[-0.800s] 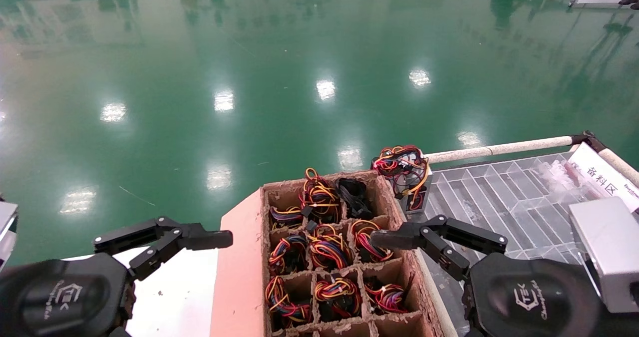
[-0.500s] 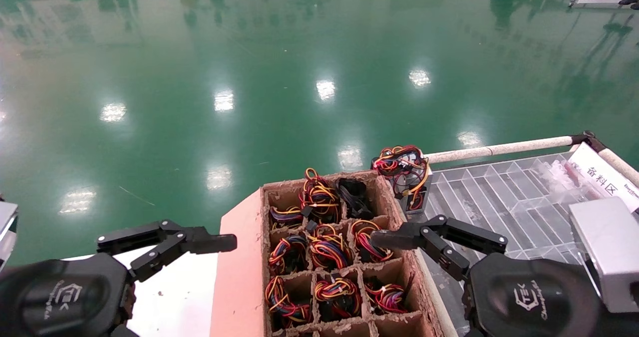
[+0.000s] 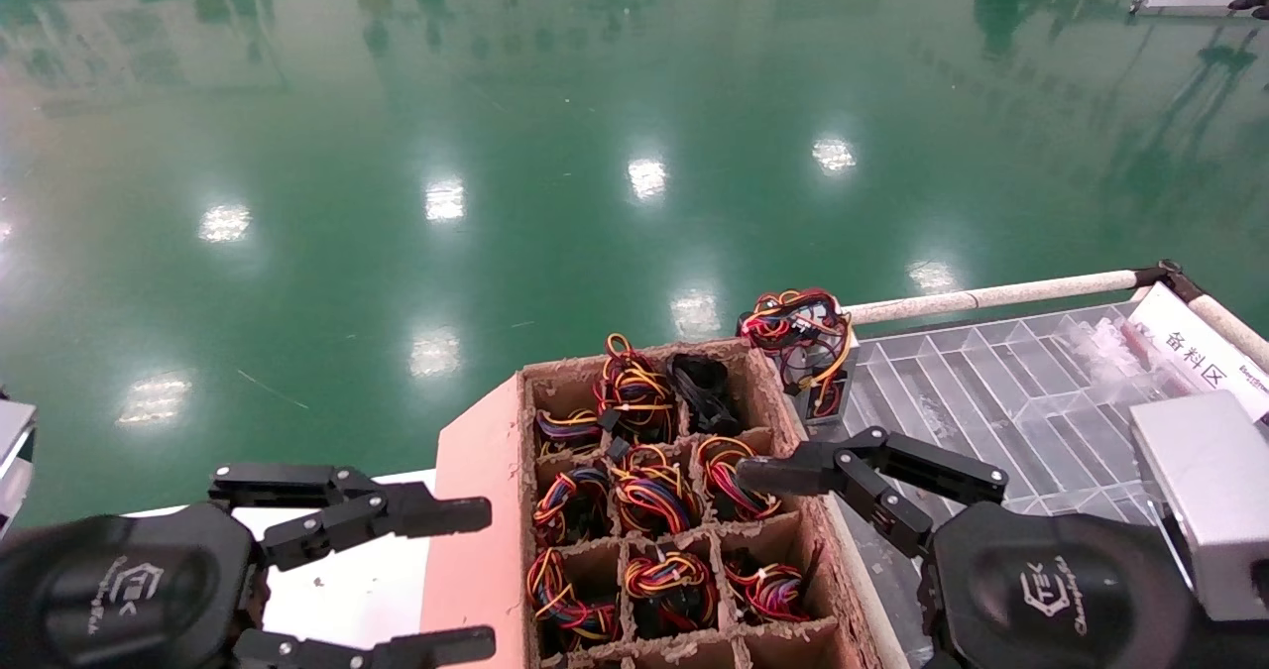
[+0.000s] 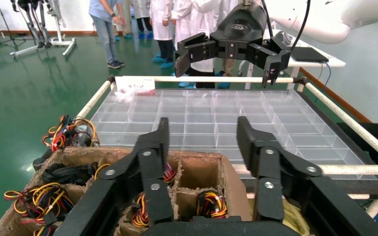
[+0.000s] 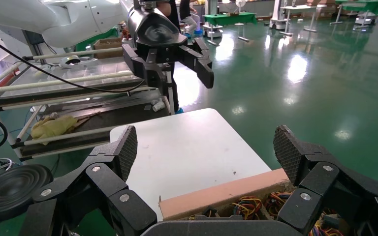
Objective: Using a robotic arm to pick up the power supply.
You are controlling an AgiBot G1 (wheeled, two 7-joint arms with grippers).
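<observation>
While nothing is being held: both grippers are hanging empty above the bench, and the pick is not yet begun.
Right gripper [image 5: 204, 152]: its jaws are standing wide apart, gripping nothing; one finger is reaching over the right-hand column of the box [image 3: 476, 550].
Left gripper [image 3: 486, 575]: it is partly closed, still closing and empty, hovering just beside the box's left flap, over the white table [image 3: 367, 570].
Power supply [image 3: 729, 496]: it is sitting in a middle-row cell under the right fingertip, its coloured wires spilling up. Most other cells are holding similar bundles, so I cannot tell which one is meant.
Loose unit [image 3: 808, 352]: it is standing outside the box, at the edge of the clear tray [image 3: 991, 382].
Snag risk: wires are lying close to neighbouring bundles, so a lift could be dragging a second unit along.
Jam risk: wide jaws coming down may be landing on the cardboard dividers rather than inside a cell.
Slip risk: closing on wires alone, not the body, could be letting it drop.
Sign [image 3: 1195, 357]: it is reading 备料区.
Logo: white marks are showing on both gripper bodies; their lettering is too small for me to read.
</observation>
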